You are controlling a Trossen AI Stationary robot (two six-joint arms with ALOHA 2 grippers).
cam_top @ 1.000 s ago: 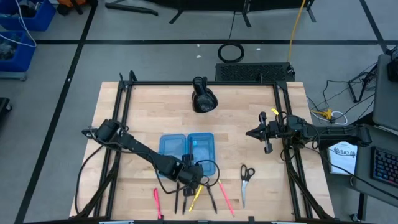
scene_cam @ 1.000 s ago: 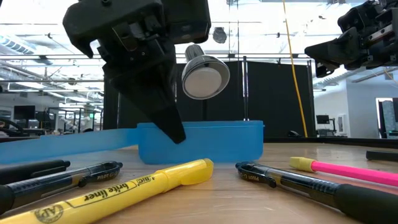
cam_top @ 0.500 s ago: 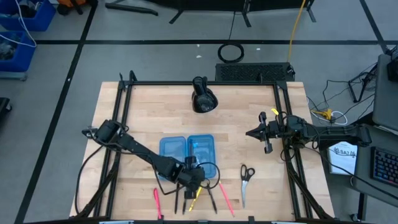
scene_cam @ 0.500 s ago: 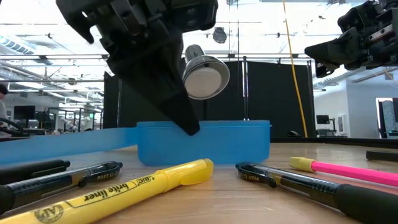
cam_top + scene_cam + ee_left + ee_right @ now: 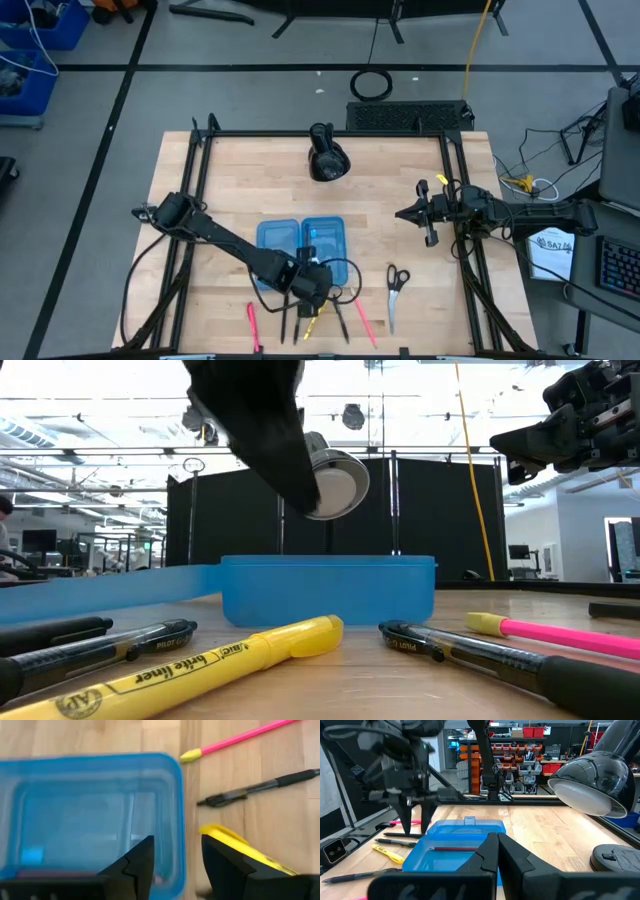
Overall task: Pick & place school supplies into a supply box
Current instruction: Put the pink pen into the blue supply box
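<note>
While my left gripper (image 5: pixel 176 862) hangs part-open and empty, the supply box (image 5: pixel 90 815) sits just below, near the worktop's middle.

I count one blue supply box (image 5: pixel 301 243), one pair of scissors (image 5: pixel 396 290) and one yellow highlighter (image 5: pixel 215 663). Loose pens are roughly five (the arm hides some), plus one red pen (image 5: pixel 455 849) boxed.

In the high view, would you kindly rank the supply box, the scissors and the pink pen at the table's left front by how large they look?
1. Supply box, clearly the largest.
2. Scissors, longer than the pen and wider at the handles.
3. Pink pen, the thinnest and shortest.
All lie flat on the table, so nearness to the camera hardly skews this.
</note>
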